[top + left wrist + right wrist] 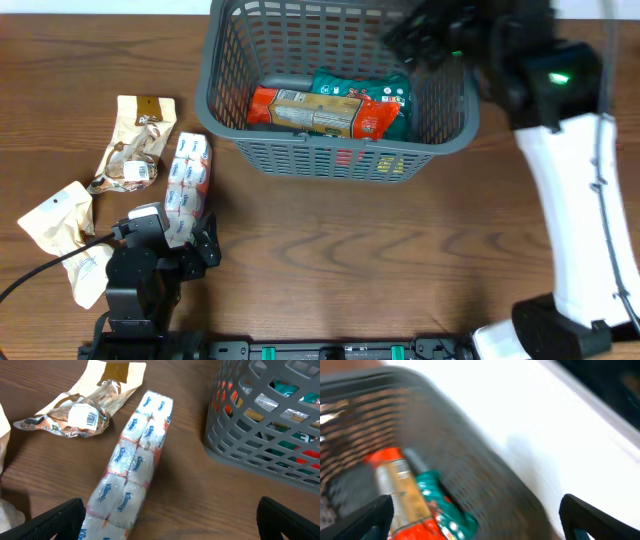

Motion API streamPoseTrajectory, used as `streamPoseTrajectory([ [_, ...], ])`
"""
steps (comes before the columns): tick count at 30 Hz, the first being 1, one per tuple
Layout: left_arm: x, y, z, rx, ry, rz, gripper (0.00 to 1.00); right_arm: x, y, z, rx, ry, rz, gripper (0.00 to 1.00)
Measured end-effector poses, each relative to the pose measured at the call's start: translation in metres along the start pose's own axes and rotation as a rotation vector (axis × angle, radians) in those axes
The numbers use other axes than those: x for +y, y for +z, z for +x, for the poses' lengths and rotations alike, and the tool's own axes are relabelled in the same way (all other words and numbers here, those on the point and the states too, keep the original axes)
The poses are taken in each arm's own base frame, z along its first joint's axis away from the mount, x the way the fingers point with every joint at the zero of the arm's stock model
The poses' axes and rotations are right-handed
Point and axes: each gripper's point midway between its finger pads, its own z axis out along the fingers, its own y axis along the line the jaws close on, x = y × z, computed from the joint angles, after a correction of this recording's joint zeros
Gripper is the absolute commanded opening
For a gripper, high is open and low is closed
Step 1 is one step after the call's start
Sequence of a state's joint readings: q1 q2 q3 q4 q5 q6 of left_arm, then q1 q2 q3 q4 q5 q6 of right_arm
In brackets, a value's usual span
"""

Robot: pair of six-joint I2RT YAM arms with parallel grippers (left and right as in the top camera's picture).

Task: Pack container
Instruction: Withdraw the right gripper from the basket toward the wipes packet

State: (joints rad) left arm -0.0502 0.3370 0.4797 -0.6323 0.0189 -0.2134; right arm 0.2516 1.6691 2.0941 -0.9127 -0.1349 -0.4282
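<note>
Orange packet (305,110), green packet (368,88) inside grey container (228,72)

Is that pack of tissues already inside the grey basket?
No, the tissue pack lies on the wooden table, to the left of the basket.

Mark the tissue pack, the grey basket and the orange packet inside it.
tissue pack (132,467), left wrist view, middle of its wrapper
grey basket (290,158), overhead view, near slotted wall
orange packet (310,110), overhead view, centre of its label
</note>
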Motion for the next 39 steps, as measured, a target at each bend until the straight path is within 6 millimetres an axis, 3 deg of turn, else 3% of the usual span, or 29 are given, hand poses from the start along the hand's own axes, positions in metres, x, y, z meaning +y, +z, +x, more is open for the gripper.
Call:
streamPoseTrajectory([
  [2, 0.000, 0.000, 0.000, 0.000, 0.000, 0.000, 0.99, -0.035, -0.019, 0.015, 0.036, 0.129, 0.109, 0.90],
  [5, 0.000, 0.000, 0.000, 0.001, 0.000, 0.000, 0.99, -0.087, -0.050, 0.062, 0.136, 0.382, 0.271, 0.88],
  [8, 0.000, 0.000, 0.000, 0.001, 0.000, 0.000, 0.99, -0.131, -0.091, 0.132, 0.286, 0.678, 0.450, 0.90],
  [12, 0.000, 0.000, 0.000, 0.001, 0.000, 0.000, 0.99, -0.161, -0.148, 0.214, 0.455, 0.969, 0.648, 0.97],
  [15, 0.000, 0.000, 0.000, 0.001, 0.000, 0.000, 0.99, -0.178, -0.182, 0.254, 0.513, 1.092, 0.754, 0.99],
  [17, 0.000, 0.000, 0.000, 0.001, 0.000, 0.000, 0.99, -0.186, -0.194, 0.275, 0.545, 1.132, 0.776, 0.99],
  [24, 0.000, 0.000, 0.000, 0.001, 0.000, 0.000, 0.99, -0.192, -0.195, 0.353, 0.747, 1.170, 0.646, 0.99],
  [31, 0.000, 0.000, 0.000, 0.001, 0.000, 0.000, 0.99, -0.196, -0.169, 0.430, 0.904, 1.220, 0.513, 0.99],
  [39, 0.000, 0.000, 0.000, 0.001, 0.000, 0.000, 0.99, -0.197, -0.128, 0.494, 0.987, 1.240, 0.410, 0.99],
])
